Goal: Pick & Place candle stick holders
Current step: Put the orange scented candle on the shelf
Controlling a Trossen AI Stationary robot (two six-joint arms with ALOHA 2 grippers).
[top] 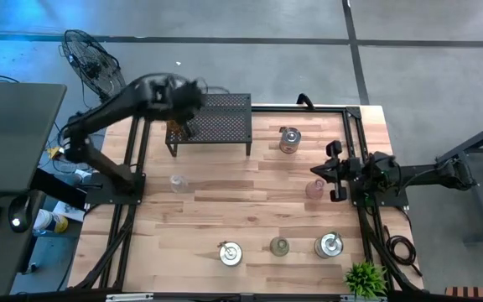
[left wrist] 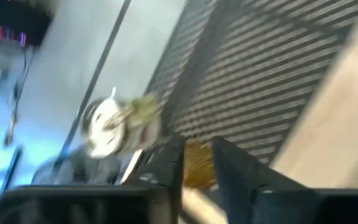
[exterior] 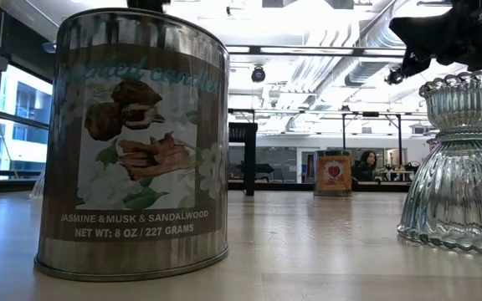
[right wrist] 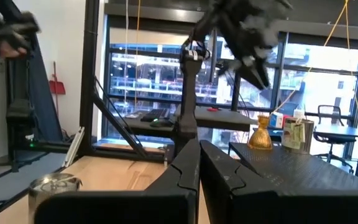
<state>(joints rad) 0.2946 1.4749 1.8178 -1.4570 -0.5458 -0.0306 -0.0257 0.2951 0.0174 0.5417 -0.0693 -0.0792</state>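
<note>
My left gripper (top: 183,99) hangs open over the left end of the black perforated rack (top: 220,122). An amber holder (top: 177,131) stands upright on that end. It shows between and beyond my fingers in the left wrist view (left wrist: 197,165). In the right wrist view, the amber holder (right wrist: 260,134) stands clear below the gripper (right wrist: 247,37), beside a labelled silver tin (right wrist: 297,135). My right gripper (top: 335,172) is shut and empty at the table's right side, next to a pink glass holder (top: 315,189).
On the table stand a silver holder (top: 289,140) right of the rack, a clear glass one (top: 177,182) at the left, and a silver (top: 230,252), an olive (top: 280,246) and a silver one (top: 329,245) near the front. A green plant (top: 365,277) sits at the front right corner.
</note>
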